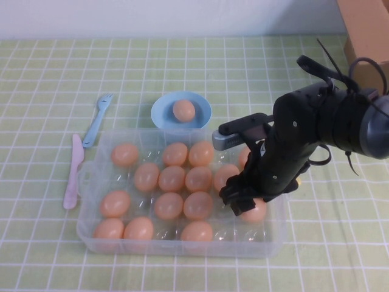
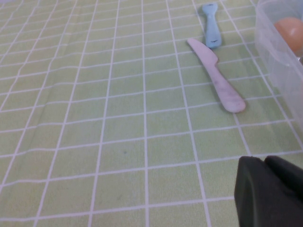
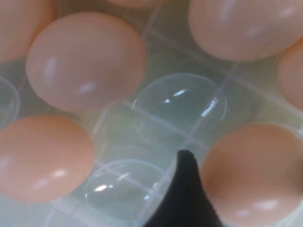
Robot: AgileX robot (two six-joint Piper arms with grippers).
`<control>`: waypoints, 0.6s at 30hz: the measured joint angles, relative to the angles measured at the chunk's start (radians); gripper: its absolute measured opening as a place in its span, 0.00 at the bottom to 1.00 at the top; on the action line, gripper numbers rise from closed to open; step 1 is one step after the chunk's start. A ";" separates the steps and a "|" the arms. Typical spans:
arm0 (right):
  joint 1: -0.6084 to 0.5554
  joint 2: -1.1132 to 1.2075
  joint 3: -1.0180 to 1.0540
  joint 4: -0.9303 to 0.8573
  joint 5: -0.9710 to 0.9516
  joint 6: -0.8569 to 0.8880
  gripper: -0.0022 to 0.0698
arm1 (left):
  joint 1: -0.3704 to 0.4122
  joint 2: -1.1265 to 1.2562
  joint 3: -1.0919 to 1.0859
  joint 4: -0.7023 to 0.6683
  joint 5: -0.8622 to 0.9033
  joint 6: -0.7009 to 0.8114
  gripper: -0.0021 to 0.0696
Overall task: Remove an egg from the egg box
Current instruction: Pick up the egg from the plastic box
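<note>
From the high view, your right hand (image 1: pixel 243 198) is down inside the egg box (image 1: pixel 91 234) at its right side, spread wide over the egg (image 1: pixel 255 212) near the front right corner and not yet gripping it. The neighbouring eggs sit close, so if a fingertip lands on top of the shell instead of beside it, you could crack it or shove it against the box wall. The box holds over a dozen eggs, with some cups bare; the light-blue bowl (image 1: pixel 164 118) behind it holds one egg (image 1: pixel 183 110).

From the left wrist view, your left hand (image 2: pixel 272 191) is parked over the tabletop (image 2: pixel 94 118), clear of the pink knife (image 2: pixel 215 75) and blue fork (image 2: pixel 210 23); it is closed and empty.

From the right wrist view, one dark fingertip (image 3: pixel 187 198) sits just beside that egg, above empty clear cups (image 3: pixel 182 104).
</note>
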 joint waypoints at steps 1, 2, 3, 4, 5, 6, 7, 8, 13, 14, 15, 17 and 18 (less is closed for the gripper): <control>0.000 0.000 0.000 0.000 0.000 -0.005 0.69 | 0.000 0.000 0.000 0.000 0.000 0.000 0.02; 0.000 0.000 0.000 0.000 0.000 -0.004 0.69 | 0.000 0.000 0.000 0.000 0.000 0.000 0.02; 0.000 0.002 0.000 0.000 0.000 -0.007 0.69 | 0.000 0.000 0.000 0.000 0.000 0.000 0.02; 0.000 0.004 0.000 0.000 0.000 -0.007 0.69 | 0.000 0.000 0.000 0.000 0.000 0.000 0.02; 0.000 0.007 0.000 0.000 0.000 -0.007 0.69 | 0.000 0.000 0.000 0.000 0.000 0.000 0.02; 0.000 0.012 -0.002 0.000 0.000 -0.007 0.69 | 0.000 0.000 0.000 0.000 0.000 0.000 0.02; 0.000 0.016 -0.002 0.000 0.000 -0.009 0.69 | 0.000 0.000 0.000 0.000 0.000 0.000 0.02; 0.001 0.018 -0.002 0.000 0.000 -0.009 0.69 | 0.000 0.000 0.000 0.000 0.000 0.000 0.02; 0.001 0.031 -0.002 0.000 0.000 -0.012 0.69 | 0.000 0.000 0.000 0.000 0.000 0.000 0.02; 0.001 0.031 -0.002 0.000 0.000 -0.012 0.69 | 0.000 0.000 0.000 0.000 0.000 0.000 0.02; 0.001 0.031 -0.002 0.000 0.000 -0.012 0.69 | 0.000 0.000 0.000 0.000 0.000 0.000 0.02; 0.001 0.031 -0.002 0.000 0.000 -0.012 0.66 | 0.000 0.000 0.000 0.000 0.000 0.000 0.02; 0.001 0.031 -0.002 0.000 0.003 -0.012 0.64 | 0.000 0.000 0.000 0.000 0.000 0.000 0.02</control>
